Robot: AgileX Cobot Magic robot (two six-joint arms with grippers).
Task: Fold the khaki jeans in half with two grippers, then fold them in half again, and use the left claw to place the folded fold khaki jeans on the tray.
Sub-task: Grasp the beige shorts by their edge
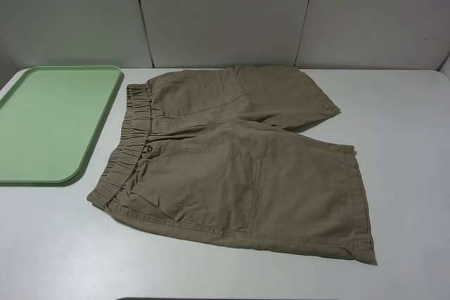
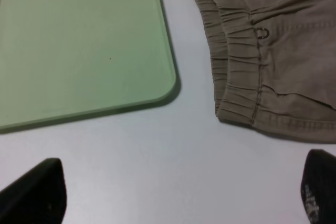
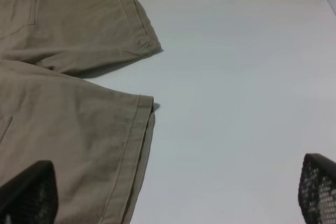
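The khaki jeans [image 1: 242, 156] lie spread flat on the white table, elastic waistband toward the tray and both leg hems toward the right. The mint-green tray [image 1: 49, 121] sits at the table's left, with nothing on it. Neither arm shows in the exterior high view. In the left wrist view my left gripper [image 2: 178, 198] hangs open over bare table, just short of the waistband's near corner [image 2: 239, 114] and the tray's rounded corner [image 2: 157, 85]. In the right wrist view my right gripper [image 3: 173, 195] is open, one finger [image 3: 29, 195] over the near leg.
The white table [image 1: 408, 138] stretches right of the jeans and along the front edge. Grey wall panels [image 1: 225, 12] close off the back. A narrow strip of table separates the tray from the waistband.
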